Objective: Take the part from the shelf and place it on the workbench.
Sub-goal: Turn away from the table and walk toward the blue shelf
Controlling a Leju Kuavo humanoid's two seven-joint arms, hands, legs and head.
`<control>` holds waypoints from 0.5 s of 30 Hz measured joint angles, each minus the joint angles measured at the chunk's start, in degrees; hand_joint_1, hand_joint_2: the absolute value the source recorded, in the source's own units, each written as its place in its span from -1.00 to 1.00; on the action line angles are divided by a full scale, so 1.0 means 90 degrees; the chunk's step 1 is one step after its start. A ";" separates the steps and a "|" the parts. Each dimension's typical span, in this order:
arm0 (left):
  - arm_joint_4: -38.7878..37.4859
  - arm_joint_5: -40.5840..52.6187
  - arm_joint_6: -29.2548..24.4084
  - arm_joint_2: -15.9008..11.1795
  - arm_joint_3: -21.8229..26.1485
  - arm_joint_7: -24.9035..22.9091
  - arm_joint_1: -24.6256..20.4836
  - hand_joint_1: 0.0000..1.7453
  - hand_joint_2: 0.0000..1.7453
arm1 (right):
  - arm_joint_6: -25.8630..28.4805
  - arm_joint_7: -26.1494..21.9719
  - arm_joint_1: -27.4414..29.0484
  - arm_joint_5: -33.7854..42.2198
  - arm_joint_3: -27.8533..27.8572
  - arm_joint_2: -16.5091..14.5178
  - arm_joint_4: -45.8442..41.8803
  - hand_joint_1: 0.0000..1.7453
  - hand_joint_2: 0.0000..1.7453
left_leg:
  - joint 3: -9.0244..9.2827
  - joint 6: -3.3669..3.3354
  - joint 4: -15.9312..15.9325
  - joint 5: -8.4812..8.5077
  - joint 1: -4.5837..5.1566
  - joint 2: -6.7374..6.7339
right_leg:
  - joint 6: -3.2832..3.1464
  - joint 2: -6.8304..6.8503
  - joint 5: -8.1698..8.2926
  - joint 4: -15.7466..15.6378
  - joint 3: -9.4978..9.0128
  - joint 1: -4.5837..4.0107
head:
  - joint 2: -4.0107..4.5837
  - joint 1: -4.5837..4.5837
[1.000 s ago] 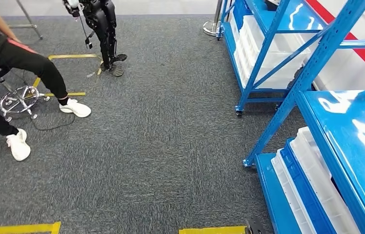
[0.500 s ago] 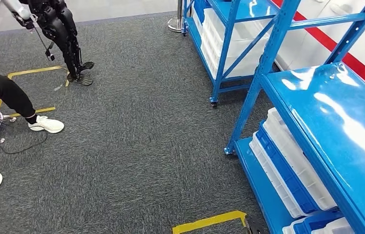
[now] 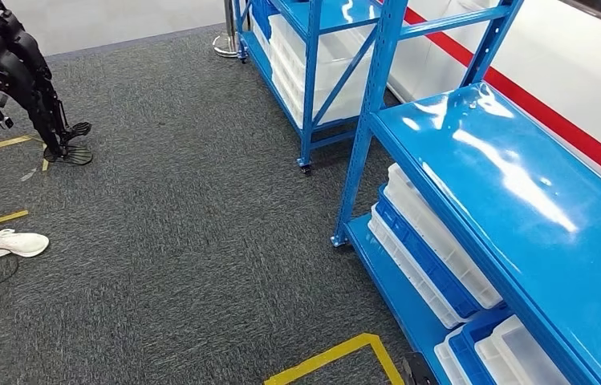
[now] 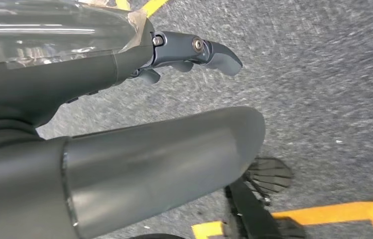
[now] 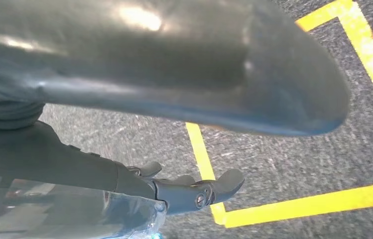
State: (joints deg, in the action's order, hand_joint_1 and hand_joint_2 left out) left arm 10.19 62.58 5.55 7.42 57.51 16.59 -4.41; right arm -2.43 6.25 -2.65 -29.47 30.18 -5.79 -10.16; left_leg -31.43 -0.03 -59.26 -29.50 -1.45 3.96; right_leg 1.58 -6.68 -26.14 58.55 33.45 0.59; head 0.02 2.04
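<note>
Blue shelf racks: two, near one [image 3: 513, 192] and far one [image 3: 313, 72], stacked white and blue bins [image 3: 433, 249] below. Part not discernible. Left hand [image 4: 194, 52] and right hand [image 5: 194, 191]: fingers extended, holding nothing.

The left robot hand [image 4: 139, 119] has a thick, smooth grey thumb and darker fingers [image 4: 199, 50] pinned with round silver screws. The right robot hand [image 5: 174, 164] looks alike, with clear film wrapped on its cover.

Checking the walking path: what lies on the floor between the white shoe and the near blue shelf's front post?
In the head view, only bare grey carpet lies between the white shoe and the near blue shelf's front post.
</note>
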 joint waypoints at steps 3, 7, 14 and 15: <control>0.0000 0.0001 0.0000 0.0007 0.0001 -0.0003 -0.0020 -1.00 -1.00 | 0.0001 0.0000 0.0040 -0.0002 0.0000 0.0002 0.0002 -1.00 -1.00 | 0.0014 -0.0152 0.0057 0.0067 0.0038 -0.0208 | 0.0106 0.0110 -0.0017 0.0079 0.0136 0.0031 | 0.0000 0.0004; 0.0000 0.0002 -0.0001 -0.0007 0.0002 -0.0005 -0.0014 -1.00 -1.00 | 0.0002 -0.0004 -0.0007 -0.0008 -0.0002 -0.0001 0.0002 -1.00 -1.00 | 0.0023 -0.0254 0.0094 0.0078 0.0080 -0.0543 | 0.0044 0.0626 -0.0550 0.1398 0.0810 0.0018 | 0.0000 0.0024; 0.0001 0.0013 -0.0039 -0.0010 0.0002 -0.0012 -0.0018 -1.00 -1.00 | 0.0010 -0.0016 -0.0014 -0.0047 -0.0002 0.0002 0.0001 -1.00 -1.00 | 0.0131 -0.0139 0.0110 -0.0015 0.0118 -0.1027 | 0.0185 0.1140 -0.0037 0.0061 0.0034 0.0027 | -0.0001 0.0020; 0.0002 0.0017 -0.0053 -0.0010 0.0002 -0.0014 -0.0022 -1.00 -1.00 | 0.0012 -0.0022 -0.0022 -0.0055 -0.0002 0.0004 0.0000 -1.00 -1.00 | 0.0160 -0.0103 0.0130 -0.0027 0.0124 -0.1081 | 0.0131 0.1154 -0.0038 0.0007 0.0012 -0.0001 | 0.0000 0.0019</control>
State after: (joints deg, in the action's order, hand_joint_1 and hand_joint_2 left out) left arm 10.20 62.73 5.07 7.33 57.52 16.46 -4.60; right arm -2.32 6.05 -2.85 -29.97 30.16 -5.75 -10.16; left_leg -29.98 -0.95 -58.09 -29.74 -0.33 -5.76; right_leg 2.76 3.70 -26.48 58.62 33.56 0.58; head 0.02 2.21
